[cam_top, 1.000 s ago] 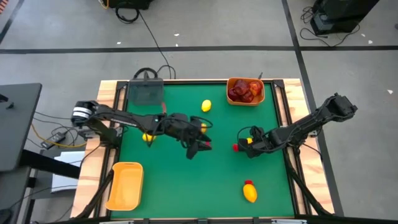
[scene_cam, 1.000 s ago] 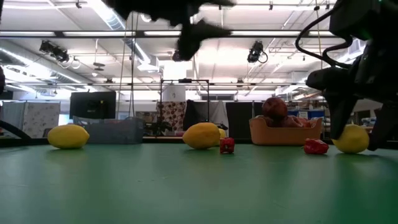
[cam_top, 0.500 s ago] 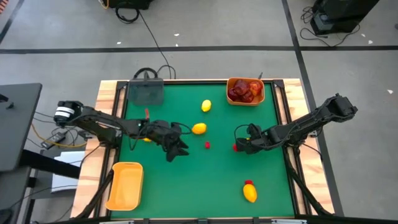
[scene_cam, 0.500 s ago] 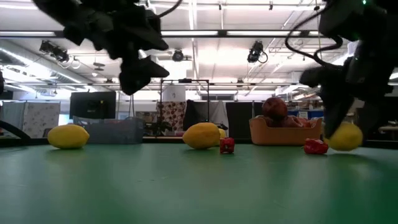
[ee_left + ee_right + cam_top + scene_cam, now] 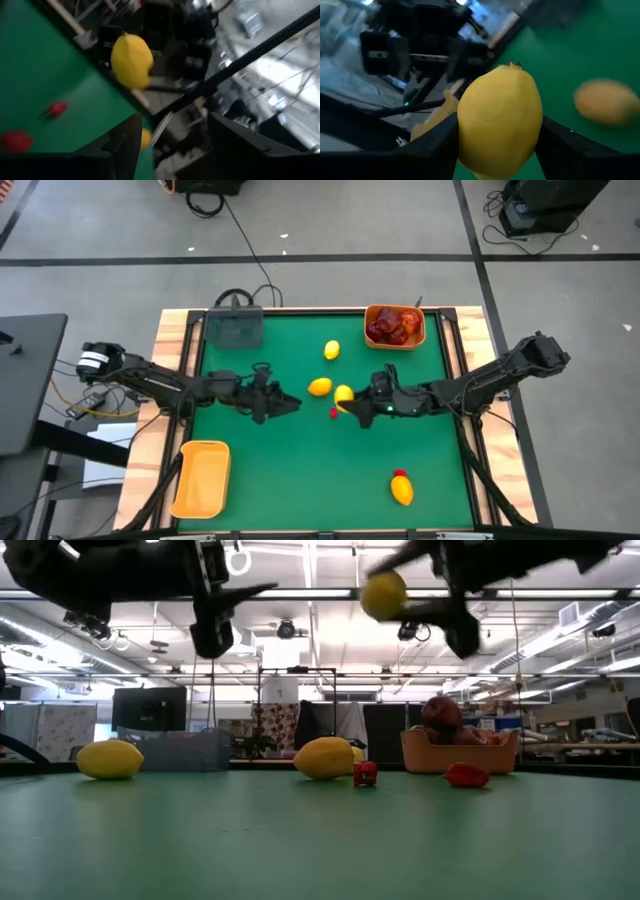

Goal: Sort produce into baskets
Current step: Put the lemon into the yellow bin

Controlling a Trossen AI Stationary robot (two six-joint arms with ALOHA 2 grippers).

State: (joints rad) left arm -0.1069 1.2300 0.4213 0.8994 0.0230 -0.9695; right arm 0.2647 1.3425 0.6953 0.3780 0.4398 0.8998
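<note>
- A yellow lemon [image 5: 343, 393] is clamped between the fingers of the right gripper [image 5: 350, 402], raised above the green table [image 5: 300, 470] at frame centre.
- The left gripper [image 5: 283, 402] is held left of centre, jaws parted, nothing gripped.
- Another lemon [image 5: 319, 387] is seen between them; red fruits [image 5: 393, 326] are piled in the orange basket [image 5: 395, 343], upper right.

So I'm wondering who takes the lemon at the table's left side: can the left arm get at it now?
Probably yes. The left gripper is open and empty, and that lemon lies free on the green table, nothing beside it; the arm hangs over it in the high view.
</note>
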